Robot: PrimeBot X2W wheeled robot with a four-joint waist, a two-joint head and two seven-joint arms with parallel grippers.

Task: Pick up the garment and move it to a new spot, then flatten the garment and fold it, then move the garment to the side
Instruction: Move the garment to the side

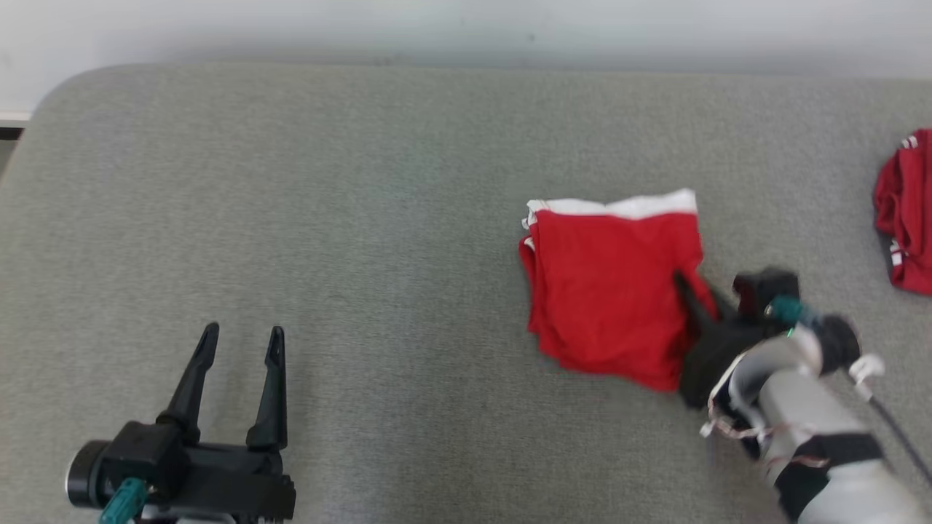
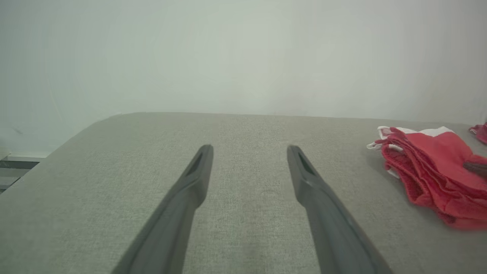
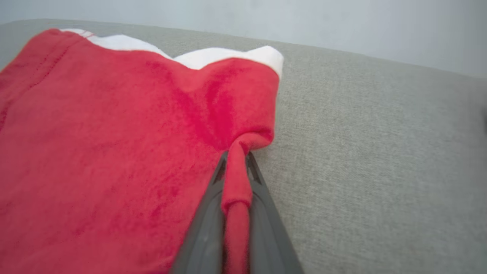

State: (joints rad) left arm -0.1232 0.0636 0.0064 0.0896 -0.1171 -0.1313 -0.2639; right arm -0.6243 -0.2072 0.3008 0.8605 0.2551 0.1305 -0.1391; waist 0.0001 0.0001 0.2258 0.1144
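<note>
The garment [image 1: 608, 287] is red with a white band along its far edge and lies folded on the grey surface, right of centre. It also shows at the right of the left wrist view as the garment [image 2: 430, 167]. My right gripper [image 1: 684, 285] is shut on a fold of the garment's right edge; in the right wrist view the right gripper [image 3: 236, 158] pinches a red ridge of the garment [image 3: 114, 144] between its fingers. My left gripper [image 1: 242, 338] stands open at the lower left, far from the garment, and the left gripper [image 2: 249, 150] holds nothing.
A second red garment [image 1: 906, 211] lies bunched at the far right edge of the grey padded surface [image 1: 328, 218]. A pale wall [image 1: 466, 25] runs behind the surface. The surface's rounded corner is at the far left.
</note>
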